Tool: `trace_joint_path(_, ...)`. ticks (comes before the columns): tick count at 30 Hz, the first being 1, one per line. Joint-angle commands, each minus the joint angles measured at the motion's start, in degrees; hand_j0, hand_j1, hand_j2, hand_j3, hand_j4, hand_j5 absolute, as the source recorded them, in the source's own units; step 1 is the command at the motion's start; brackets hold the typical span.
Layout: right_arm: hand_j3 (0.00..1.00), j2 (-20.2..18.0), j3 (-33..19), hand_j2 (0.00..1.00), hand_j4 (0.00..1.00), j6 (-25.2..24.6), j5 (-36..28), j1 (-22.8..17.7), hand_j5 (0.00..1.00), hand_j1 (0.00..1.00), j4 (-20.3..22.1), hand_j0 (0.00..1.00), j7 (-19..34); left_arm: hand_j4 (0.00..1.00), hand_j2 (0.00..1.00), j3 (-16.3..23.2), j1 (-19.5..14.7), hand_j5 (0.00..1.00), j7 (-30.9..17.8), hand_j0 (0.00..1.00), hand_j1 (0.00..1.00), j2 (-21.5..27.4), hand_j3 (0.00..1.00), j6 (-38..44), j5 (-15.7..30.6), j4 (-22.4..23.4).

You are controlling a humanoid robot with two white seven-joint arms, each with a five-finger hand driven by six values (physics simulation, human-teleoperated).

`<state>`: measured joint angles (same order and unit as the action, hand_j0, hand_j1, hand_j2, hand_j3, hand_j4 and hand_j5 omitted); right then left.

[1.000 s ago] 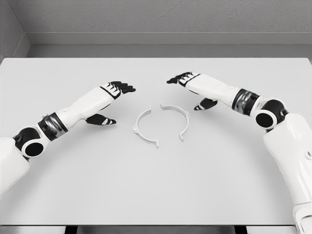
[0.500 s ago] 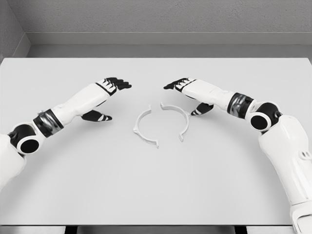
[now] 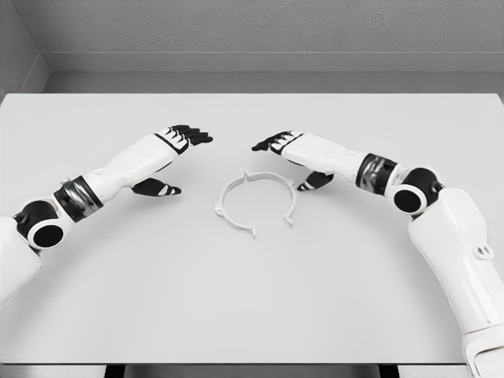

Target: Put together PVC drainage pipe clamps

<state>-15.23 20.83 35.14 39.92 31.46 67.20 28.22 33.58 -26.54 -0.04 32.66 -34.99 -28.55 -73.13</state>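
Two thin white half rings lie flat on the pale surface (image 3: 252, 315) just above the middle of the frame. The left half ring (image 3: 228, 206) curves from the top centre down to a small tab at the lower middle. The right half ring (image 3: 285, 191) arcs across the top and down the right side. At the top their ends meet or nearly meet; at the bottom a gap remains between them.

The right hand (image 3: 285, 150) hovers just right of and above the ring pair, fingers extended and relaxed, thumb dropped beside the right half ring's outer edge; whether the thumb touches it cannot be told. It holds nothing. The left hand (image 3: 175, 150) sits left of centre, well apart from the rings, fingers likewise loosely spread and empty.

These pieces look light and slim, probably hard plastic with a little spring across the open arc. They would likely skate on the smooth surface under a sideways nudge. Being so flat, they offer little for fingertips from above. The outer curve at mid-arc seems the best place to press or pinch, keeping the end tabs free to mate.
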Motion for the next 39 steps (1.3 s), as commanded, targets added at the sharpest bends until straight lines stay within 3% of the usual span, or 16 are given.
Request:
trace_joint_path(1,1.00,0.38,0.35,1.00,1.00,-0.14,-0.46,-0.09,1.00,1.00,1.44,1.00,-0.01,1.00,1.00,0.09,0.00,1.00,0.04,1.00,1.00,0.03,1.00,-0.01,0.34,0.00)
trace_joint_path(10,1.00,0.38,1.14,1.00,1.00,-1.04,-0.54,-1.23,1.00,1.00,4.96,1.00,0.08,1.00,1.00,0.17,0.00,1.00,0.04,1.00,1.00,0.03,1.00,-0.01,0.34,-0.09)
trace_joint_path(14,1.00,-1.03,0.26,1.00,1.00,-1.04,-0.54,-0.97,1.00,1.00,4.52,1.00,-0.01,1.00,1.00,0.17,0.00,1.00,0.04,1.00,1.00,0.03,1.00,-0.01,0.42,-0.09)
trace_joint_path(21,1.00,-8.94,-11.60,1.00,1.00,-0.14,-1.69,-1.49,1.00,1.00,5.66,1.00,-0.36,1.00,1.00,1.40,0.09,1.00,0.04,1.00,1.00,-0.85,1.00,-0.01,0.16,-0.26)
trace_joint_path(25,1.00,-15.27,-20.82,1.00,1.00,-0.14,-4.85,-7.03,1.00,1.00,7.33,1.00,-0.01,1.00,1.00,3.25,0.97,1.00,0.04,1.00,1.00,-1.02,1.00,-0.01,0.42,-2.63)
trace_joint_path(28,1.00,-16.23,-28.30,1.00,1.00,-0.14,-6.34,-10.37,1.00,1.00,7.25,1.00,0.16,1.00,1.00,3.16,1.67,1.00,0.04,1.00,1.00,-0.76,1.00,-0.01,0.51,-3.78)
trace_joint_path(39,1.00,-16.50,-28.56,1.00,1.00,-0.14,-6.34,-11.07,1.00,1.00,6.54,1.00,0.16,1.00,1.00,3.78,1.93,1.00,0.04,1.00,1.00,-1.02,1.00,-0.01,0.42,-4.57)
